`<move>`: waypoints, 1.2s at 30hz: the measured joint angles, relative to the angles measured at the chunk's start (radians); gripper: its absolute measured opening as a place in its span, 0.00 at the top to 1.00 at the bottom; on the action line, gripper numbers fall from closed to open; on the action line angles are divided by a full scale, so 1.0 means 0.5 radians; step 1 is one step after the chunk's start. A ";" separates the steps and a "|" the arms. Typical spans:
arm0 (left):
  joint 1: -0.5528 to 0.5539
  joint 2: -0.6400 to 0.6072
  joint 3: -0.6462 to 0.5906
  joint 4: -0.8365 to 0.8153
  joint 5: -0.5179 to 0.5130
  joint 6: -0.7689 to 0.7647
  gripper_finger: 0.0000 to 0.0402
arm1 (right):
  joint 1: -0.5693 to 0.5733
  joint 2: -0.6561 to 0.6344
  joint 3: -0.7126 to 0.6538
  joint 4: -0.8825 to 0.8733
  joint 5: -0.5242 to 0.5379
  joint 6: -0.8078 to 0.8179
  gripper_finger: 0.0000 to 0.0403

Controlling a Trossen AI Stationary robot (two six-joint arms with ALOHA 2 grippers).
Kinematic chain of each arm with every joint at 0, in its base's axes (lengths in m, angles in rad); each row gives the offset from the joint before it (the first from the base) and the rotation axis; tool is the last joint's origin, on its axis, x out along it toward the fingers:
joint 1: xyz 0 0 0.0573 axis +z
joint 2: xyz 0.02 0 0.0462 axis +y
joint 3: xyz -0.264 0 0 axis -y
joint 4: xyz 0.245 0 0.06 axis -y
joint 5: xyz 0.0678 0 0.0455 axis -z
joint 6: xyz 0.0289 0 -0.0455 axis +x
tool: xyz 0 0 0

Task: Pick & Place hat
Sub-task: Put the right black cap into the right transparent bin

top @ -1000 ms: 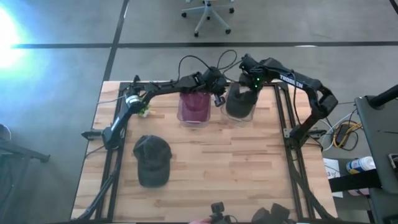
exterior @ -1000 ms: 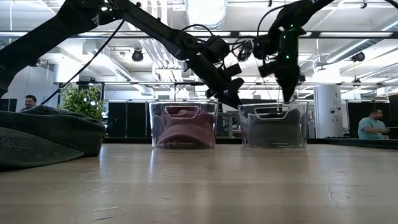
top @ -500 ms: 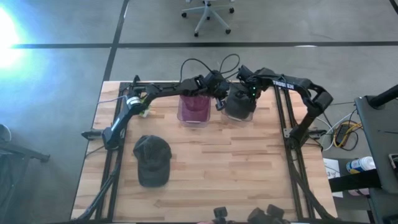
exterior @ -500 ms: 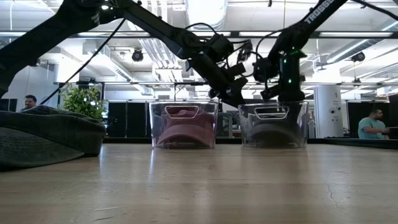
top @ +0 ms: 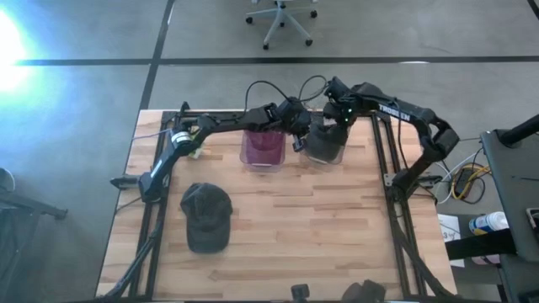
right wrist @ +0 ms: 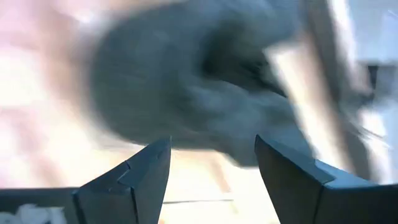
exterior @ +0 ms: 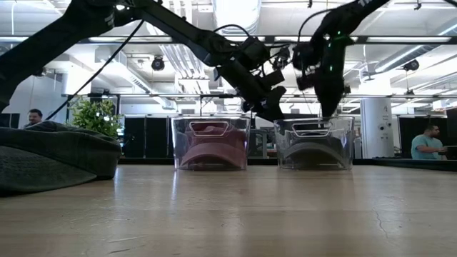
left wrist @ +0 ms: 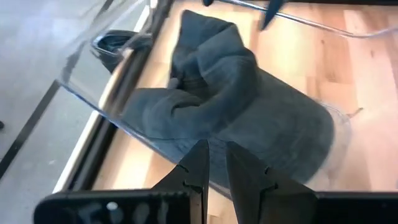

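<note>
Two clear bins at the far edge of the wooden surface (top: 295,227): a left bin (top: 262,148) with a maroon hat (exterior: 211,154) inside, and a right bin (top: 324,148) with a dark grey hat (left wrist: 249,118) crumpled inside. Left gripper (left wrist: 215,176) sits at the near rim of the right bin, fingers pressed almost together, the rim between them. Right gripper (right wrist: 211,165) hangs over the same bin above the grey hat, fingers spread wide, empty. A third hat, a dark cap (top: 206,216), lies on the surface at front left, well apart from both bins. People stand in the room beyond.
</note>
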 joint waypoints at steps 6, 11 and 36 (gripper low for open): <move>-0.031 -0.077 0.000 -0.235 -0.001 0.086 0.88 | 0.062 -0.015 -0.074 -0.012 -0.499 -0.058 0.43; -0.045 -0.148 0.000 -0.366 0.019 0.095 0.88 | 0.120 0.113 -0.132 0.139 -0.549 -0.025 0.43; -0.118 -0.200 -0.242 -0.337 -0.048 0.054 0.88 | 0.153 0.334 -0.144 0.405 -0.307 0.026 0.47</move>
